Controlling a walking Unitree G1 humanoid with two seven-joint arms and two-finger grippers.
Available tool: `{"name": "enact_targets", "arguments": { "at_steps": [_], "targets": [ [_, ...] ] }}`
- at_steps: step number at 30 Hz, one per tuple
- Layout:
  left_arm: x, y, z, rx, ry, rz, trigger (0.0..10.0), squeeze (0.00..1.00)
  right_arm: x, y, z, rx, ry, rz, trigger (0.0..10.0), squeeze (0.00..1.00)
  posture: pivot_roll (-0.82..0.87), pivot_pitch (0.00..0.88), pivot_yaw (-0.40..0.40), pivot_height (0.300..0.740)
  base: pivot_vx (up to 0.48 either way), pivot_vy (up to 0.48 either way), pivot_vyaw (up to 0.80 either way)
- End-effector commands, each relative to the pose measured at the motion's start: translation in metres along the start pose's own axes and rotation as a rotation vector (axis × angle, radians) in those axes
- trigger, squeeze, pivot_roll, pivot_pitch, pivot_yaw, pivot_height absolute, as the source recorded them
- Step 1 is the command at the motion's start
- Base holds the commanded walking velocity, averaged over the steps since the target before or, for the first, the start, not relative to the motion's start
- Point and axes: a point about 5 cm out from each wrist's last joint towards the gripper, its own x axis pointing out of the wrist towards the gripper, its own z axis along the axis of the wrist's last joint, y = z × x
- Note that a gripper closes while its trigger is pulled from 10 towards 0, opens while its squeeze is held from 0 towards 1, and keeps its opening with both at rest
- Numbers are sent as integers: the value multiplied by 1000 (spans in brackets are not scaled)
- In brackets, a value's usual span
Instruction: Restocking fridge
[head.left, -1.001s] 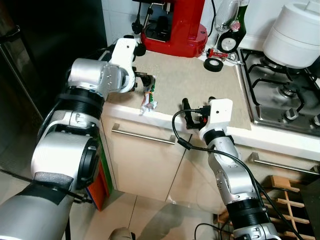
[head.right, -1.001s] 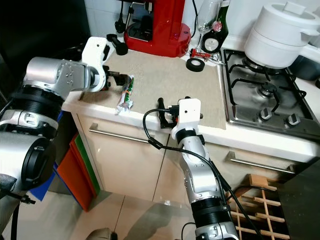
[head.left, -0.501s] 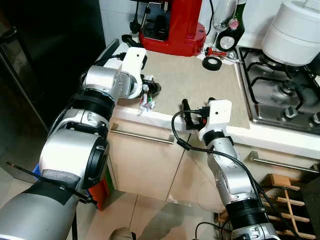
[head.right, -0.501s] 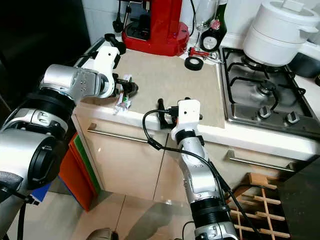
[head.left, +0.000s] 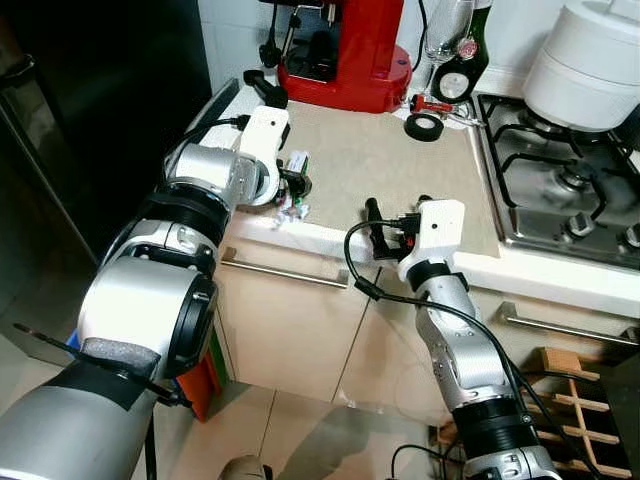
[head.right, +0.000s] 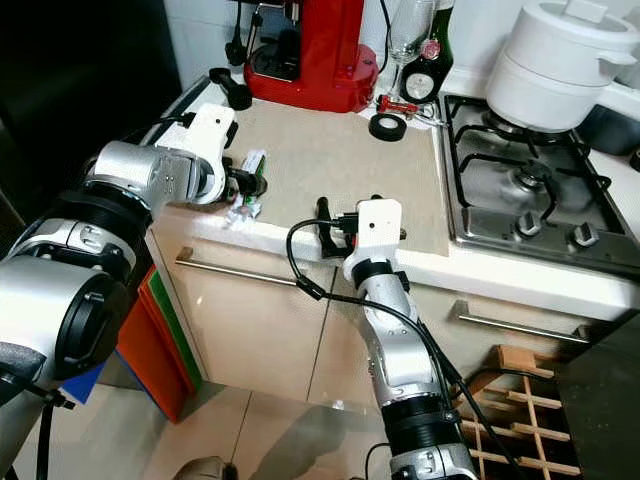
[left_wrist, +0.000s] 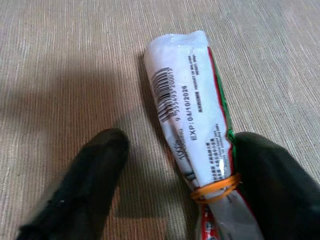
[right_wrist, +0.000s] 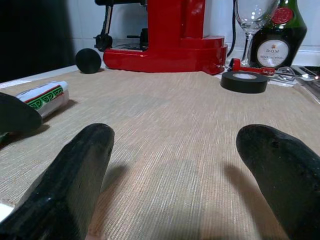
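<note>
left gripper: fingers spread wide, white packet lying between them, touching one | right gripper: fingers apart, empty, over bench

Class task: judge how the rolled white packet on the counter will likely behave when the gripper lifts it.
The rolled white packet looks like soft film, so it would probably flex or sag. Its rubber band should keep it rolled. The open left gripper straddles it; glossy wrap may slip.
</note>
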Motion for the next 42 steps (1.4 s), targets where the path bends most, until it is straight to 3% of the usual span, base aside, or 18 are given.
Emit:
{"name": "enact_targets", "arguments": {
  "at_steps": [1,14,22,23,25,26,28,30,33,35,39,42],
  "targets": [
    [3,1,-8,8,39,12,0,0,2,-5,2,-12,-4,-13,10000,0,76,0,-22,740,0,0,0],
    [13,-14,-19,97,29,-70,0,0,2,-15,9,-41,-21,-33,10000,0,29,0,-25,740,0,0,0],
    [12,-11,-15,64,-60,-73,0,0,2,-13,7,-39,-21,-41,10000,0,28,0,-11,740,0,0,0],
    [11,-10,-11,54,-88,-76,0,0,2,-13,6,-36,-20,-45,10000,0,27,0,-11,740,0,0,0],
    [1,-19,15,22,-238,-136,0,0,1,-12,4,-34,-18,-45,10000,0,34,0,-7,740,0,0,0],
    [1,-19,15,22,-238,-136,0,0,1,-12,4,-34,-18,-45,10000,0,34,0,-7,740,0,0,0],
    [-19,-27,42,33,-438,-180,0,0,1,-12,2,-34,-11,-43,10000,0,44,0,-12,740,0,0,0],
    [-33,-30,51,42,-548,-193,0,0,2,-13,1,-34,-9,-41,10000,0,53,0,-22,740,0,0,0],
    [-47,-31,55,75,-649,-199,0,0,4,-13,2,-41,-12,-30,10000,0,64,0,-31,740,0,0,0],
    [-67,-27,58,90,-795,-174,0,0,5,-15,3,-56,-24,-27,10000,0,76,0,-38,740,0,0,0],
    [-77,-22,55,104,-857,-129,0,0,5,-19,6,-65,-47,-46,10000,0,82,0,-40,740,0,0,0],
    [-90,-7,30,98,-914,-19,0,0,4,-35,20,-88,-122,-120,10000,0,88,0,-56,740,0,0,0]
  ]
}}
